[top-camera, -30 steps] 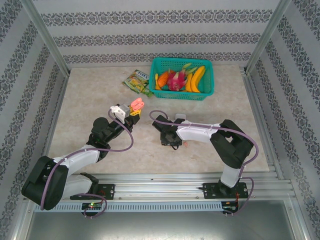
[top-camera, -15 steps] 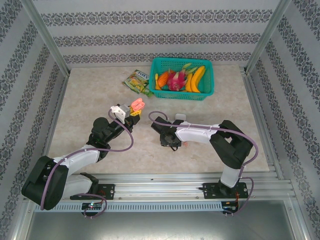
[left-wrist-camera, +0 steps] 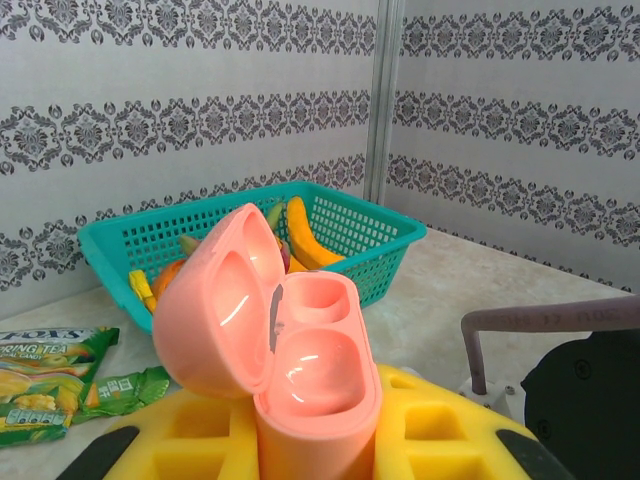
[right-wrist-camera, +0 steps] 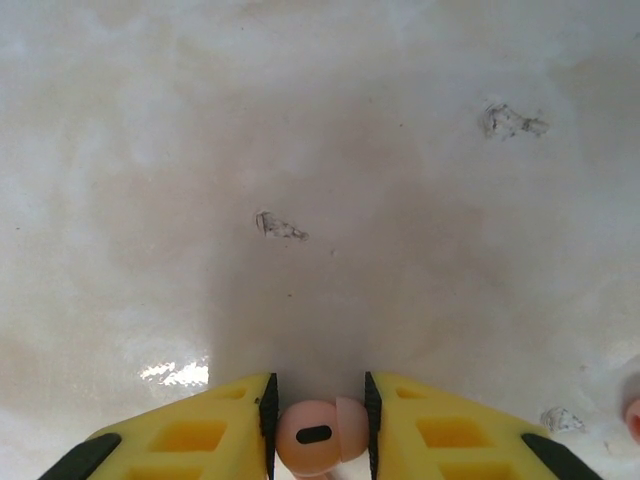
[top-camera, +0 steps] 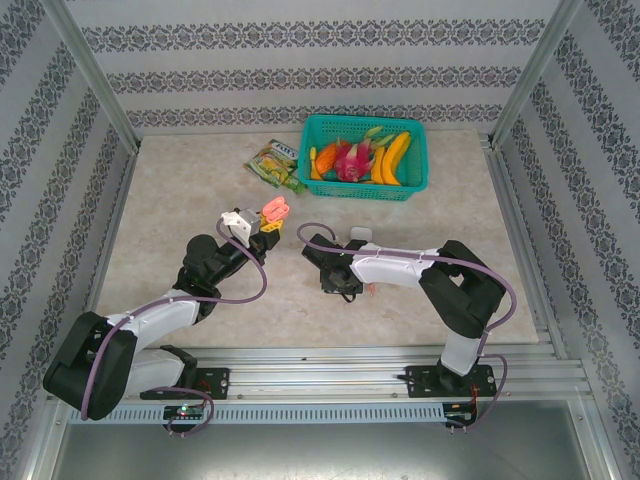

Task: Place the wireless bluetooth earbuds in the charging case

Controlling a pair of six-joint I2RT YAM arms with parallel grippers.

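Bare tabletop [right-wrist-camera: 300, 150] lies open ahead of right tool [right-wrist-camera: 318, 405]; basket [top-camera: 362, 190] well apart. That tool pinches pink earbud [right-wrist-camera: 312, 437]; left tool [left-wrist-camera: 318, 445] clamps open charging case [left-wrist-camera: 310, 360].

A lab test booth: aluminium posts [top-camera: 92, 75] frame wallpapered panels [top-camera: 300, 40] around a tabletop [top-camera: 200, 190].

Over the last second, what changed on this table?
The right claw narrowed onto a pink earbud on the table, and its wrist shifted slightly. The left claw kept holding the open pink charging case up. The fruit basket and snack packet stayed put.
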